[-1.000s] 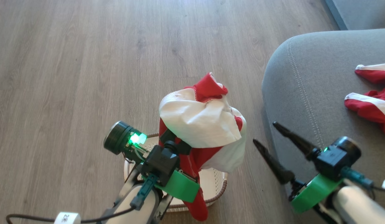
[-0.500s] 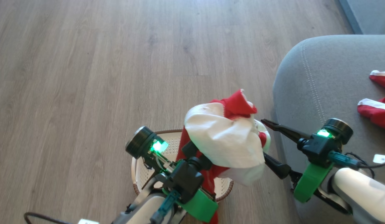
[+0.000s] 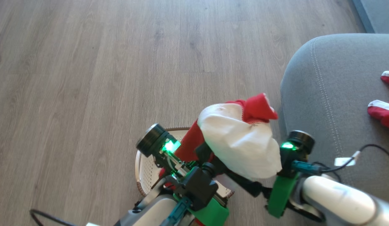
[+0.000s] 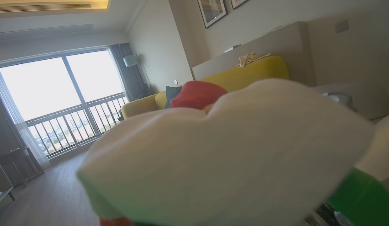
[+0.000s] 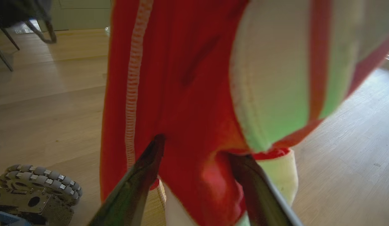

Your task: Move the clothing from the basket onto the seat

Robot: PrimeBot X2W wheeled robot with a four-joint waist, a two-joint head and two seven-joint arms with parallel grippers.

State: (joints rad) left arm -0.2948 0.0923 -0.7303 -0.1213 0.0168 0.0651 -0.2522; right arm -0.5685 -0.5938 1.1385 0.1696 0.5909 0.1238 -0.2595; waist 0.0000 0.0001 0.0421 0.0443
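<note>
A red garment with white panels [image 3: 241, 144] hangs bunched above the cream basket [image 3: 146, 171], which stands on the floor. My left gripper [image 3: 207, 151] is shut on it from below, its fingertips buried in the cloth. In the left wrist view the white fabric [image 4: 229, 157] is close up. My right gripper [image 5: 197, 147] is open, its two dark fingers [image 5: 147, 166] either side of the hanging red cloth [image 5: 182, 78]. In the head view its fingers [image 3: 246, 185] reach under the white bundle. The grey seat [image 3: 323, 94] lies to the right.
Another red piece with white trim [image 3: 381, 111] lies on the seat at the right edge. Wood floor [image 3: 87, 78] spreads to the left and beyond. My wheeled base [image 5: 34, 188] shows low in the right wrist view. A yellow sofa [image 4: 244, 72] stands across the room.
My right gripper has swung left from beside the seat to the hanging garment, and its fingers now straddle the cloth. The head camera has shifted; the left gripper still holds the garment up.
</note>
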